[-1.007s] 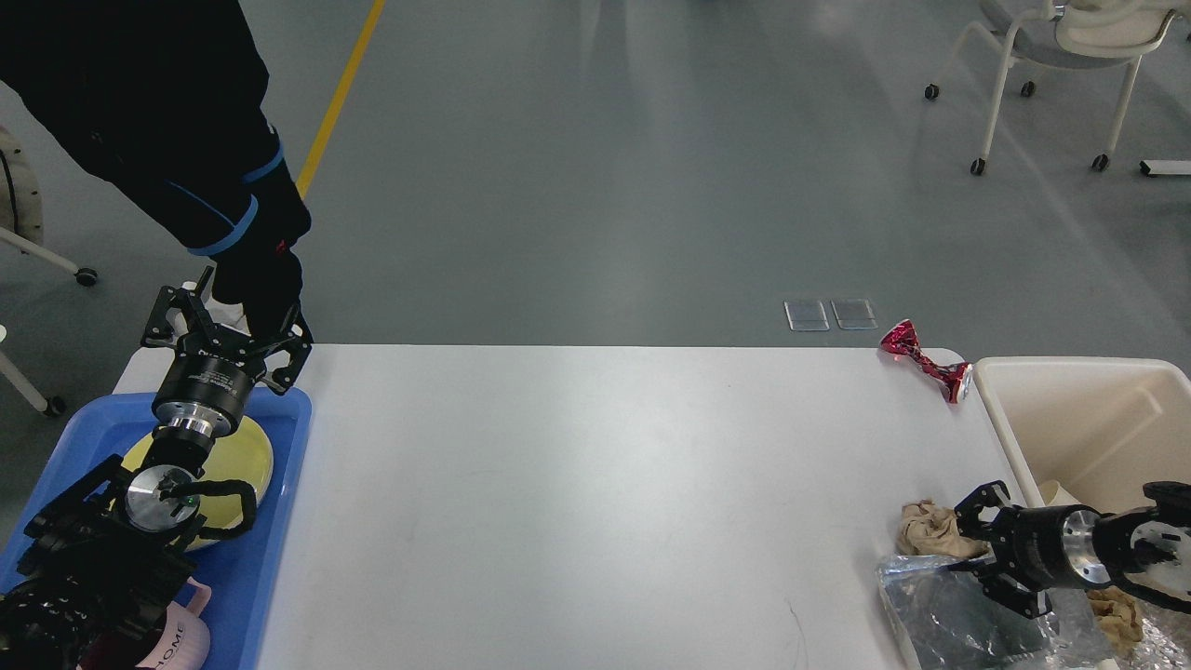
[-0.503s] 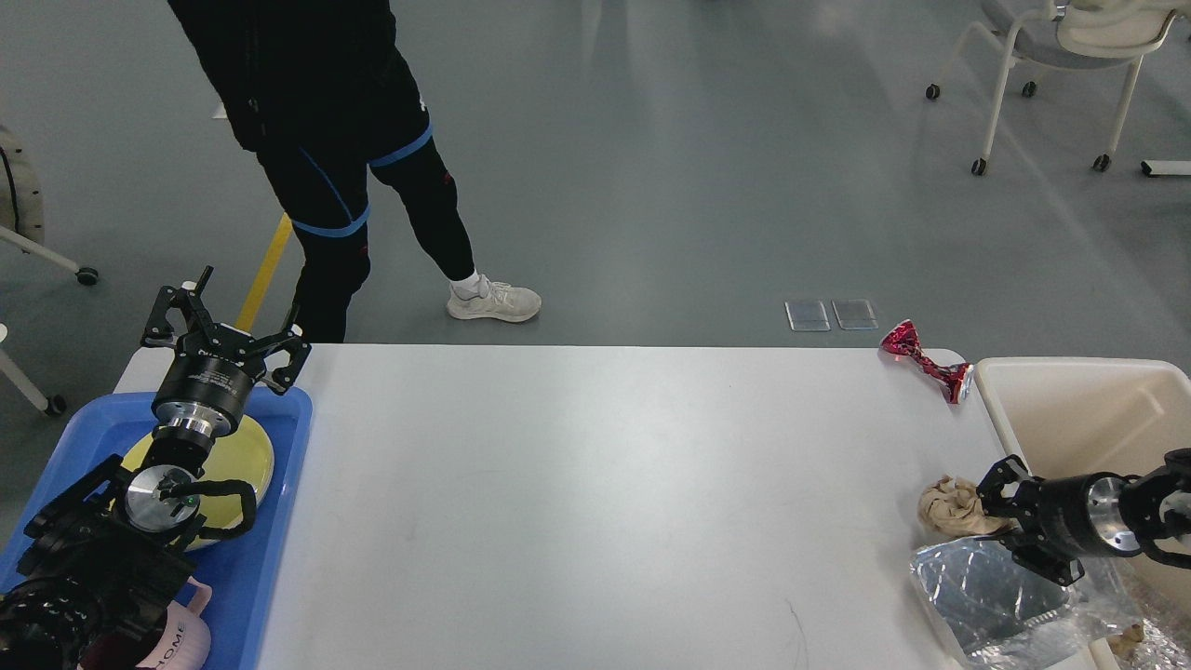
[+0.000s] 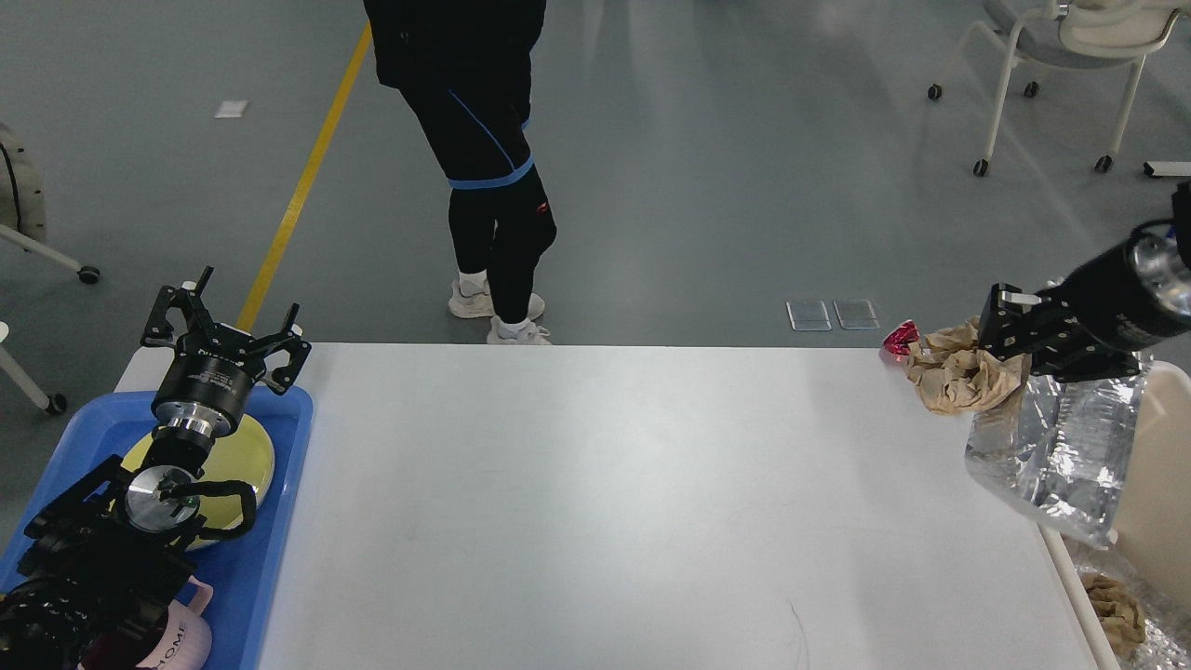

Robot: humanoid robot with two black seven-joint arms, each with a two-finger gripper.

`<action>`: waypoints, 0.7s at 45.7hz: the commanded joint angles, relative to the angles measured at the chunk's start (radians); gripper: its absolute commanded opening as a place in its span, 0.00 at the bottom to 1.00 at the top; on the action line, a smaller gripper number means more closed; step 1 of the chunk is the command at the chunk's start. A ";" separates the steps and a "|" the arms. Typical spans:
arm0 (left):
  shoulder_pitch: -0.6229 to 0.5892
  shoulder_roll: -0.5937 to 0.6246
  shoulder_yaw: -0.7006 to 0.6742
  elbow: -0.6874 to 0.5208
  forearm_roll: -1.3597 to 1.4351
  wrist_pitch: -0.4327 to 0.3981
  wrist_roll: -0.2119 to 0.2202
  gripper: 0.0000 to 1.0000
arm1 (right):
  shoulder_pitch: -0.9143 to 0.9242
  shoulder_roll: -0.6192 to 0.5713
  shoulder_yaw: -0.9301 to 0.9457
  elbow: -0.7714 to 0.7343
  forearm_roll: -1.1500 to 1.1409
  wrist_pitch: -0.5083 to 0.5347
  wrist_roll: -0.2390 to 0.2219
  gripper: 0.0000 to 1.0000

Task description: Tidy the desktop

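Note:
The desktop (image 3: 605, 493) is a wide white table top filling the middle of the head view. At its far right corner my right gripper (image 3: 997, 331) is raised and shut on a crumpled brown paper wad (image 3: 958, 374). A silver foil bag (image 3: 1061, 451) hangs from under the same gripper, over the table's right edge. A red foil wrapper (image 3: 897, 337) peeks out behind the paper at the far edge. My left gripper (image 3: 228, 321) stands open above the far end of the blue tray (image 3: 256, 577), holding nothing.
The tray holds a yellow plate (image 3: 240, 454) and a pink cup (image 3: 184, 640). A beige bin (image 3: 1158, 502) stands at the right edge, with brown paper (image 3: 1112, 609) in it. A person's legs (image 3: 493, 233) stand just beyond the far edge. A chair (image 3: 1051, 56) is far right.
My right gripper rose from the near right of the table to its far right corner, lifting the brown paper and foil bag. The person walked rightward. The left arm stayed still.

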 commanded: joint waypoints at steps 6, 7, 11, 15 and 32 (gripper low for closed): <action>0.000 0.000 0.000 0.000 0.000 0.001 0.000 0.98 | 0.477 0.157 -0.197 0.268 -0.035 0.069 0.000 0.00; 0.000 0.000 0.000 0.000 0.000 0.000 0.000 0.98 | 0.498 0.161 -0.200 0.282 -0.035 0.069 -0.001 0.00; 0.000 0.000 0.000 0.000 0.000 0.000 0.000 0.98 | 0.505 0.160 -0.214 0.292 -0.037 0.060 -0.003 0.00; 0.000 0.000 0.000 0.000 0.002 0.000 0.000 0.98 | 0.454 0.134 -0.284 0.245 -0.043 0.038 -0.003 0.00; 0.000 0.000 0.000 0.000 0.000 0.001 0.000 0.98 | -0.323 -0.102 -0.150 -0.460 -0.043 -0.279 0.014 0.00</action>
